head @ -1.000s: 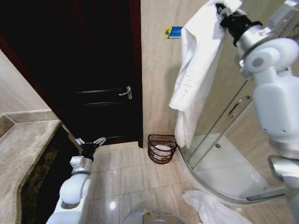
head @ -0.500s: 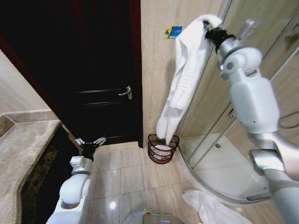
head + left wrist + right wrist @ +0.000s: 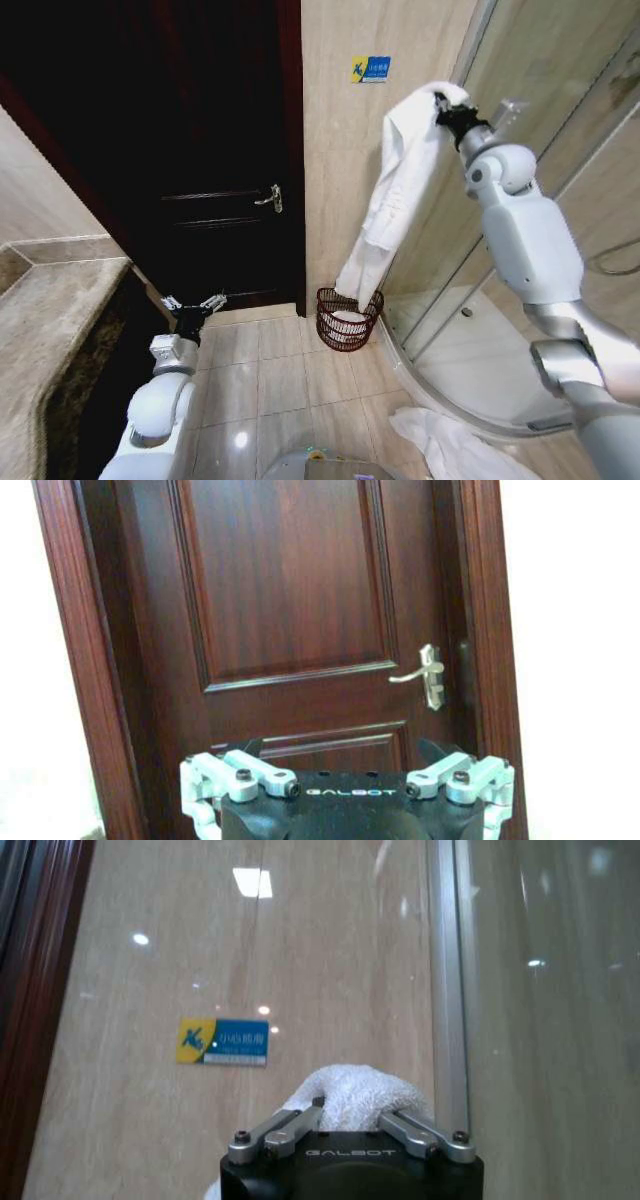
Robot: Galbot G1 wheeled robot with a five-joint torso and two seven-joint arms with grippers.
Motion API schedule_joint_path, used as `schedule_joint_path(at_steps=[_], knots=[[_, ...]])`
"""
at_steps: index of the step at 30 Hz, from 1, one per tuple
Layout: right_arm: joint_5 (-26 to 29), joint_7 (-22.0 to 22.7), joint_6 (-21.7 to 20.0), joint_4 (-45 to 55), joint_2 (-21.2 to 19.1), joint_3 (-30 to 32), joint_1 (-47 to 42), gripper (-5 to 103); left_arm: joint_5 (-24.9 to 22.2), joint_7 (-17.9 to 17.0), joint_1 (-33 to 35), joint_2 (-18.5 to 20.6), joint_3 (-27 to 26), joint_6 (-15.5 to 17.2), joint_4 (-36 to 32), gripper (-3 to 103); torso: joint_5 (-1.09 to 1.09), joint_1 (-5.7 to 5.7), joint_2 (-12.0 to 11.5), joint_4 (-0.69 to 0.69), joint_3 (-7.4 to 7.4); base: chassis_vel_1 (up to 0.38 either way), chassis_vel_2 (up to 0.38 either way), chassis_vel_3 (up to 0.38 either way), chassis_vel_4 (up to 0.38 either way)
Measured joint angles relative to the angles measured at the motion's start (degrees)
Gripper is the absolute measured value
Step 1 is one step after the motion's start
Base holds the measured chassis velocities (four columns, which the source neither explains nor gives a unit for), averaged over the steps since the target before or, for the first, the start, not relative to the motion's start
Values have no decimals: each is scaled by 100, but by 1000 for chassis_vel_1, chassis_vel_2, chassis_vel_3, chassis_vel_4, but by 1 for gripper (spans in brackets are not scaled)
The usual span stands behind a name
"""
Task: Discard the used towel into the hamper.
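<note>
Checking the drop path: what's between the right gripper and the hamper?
In the head view, the white towel hangs from the right gripper toward the dark red-brown openwork hamper.

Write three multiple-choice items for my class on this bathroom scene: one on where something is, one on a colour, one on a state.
1. Where does the hamper stand?
A. on the floor by the wall, between the door and the shower
B. on the stone counter
C. inside the shower

2. What colour is the towel held up by the right gripper?
A. blue
B. white
C. dark red

3. What state is the left gripper in?
A. shut on the towel
B. shut on the door handle
C. open, holding nothing

Answers:
1 A, the head view shows it on the tiles at the foot of the wall.
2 B, the cloth hanging above the hamper is white.
3 C, its fingers are spread low near the door.
</note>
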Motion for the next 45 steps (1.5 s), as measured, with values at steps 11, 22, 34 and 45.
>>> schedule_joint_path(at_steps=[11,22,34,45], knots=[[-19,96,44,321,363,-147,-375,5,0,0,0,0,0,0,0,100,-2,0,-1,3,0,0,0,0,0],[-146,194,98,308,587,-118,-586,5,0,0,0,0,0,0,0,100,-1,0,-1,4,0,0,0,0,0],[-563,-49,220,164,374,-16,-864,5,0,0,0,0,0,0,0,100,-1,0,-1,2,-1,0,0,0,0],[-482,220,221,359,735,-334,-928,5,0,0,0,0,0,0,0,100,-1,1,-1,5,0,0,0,0,0]])
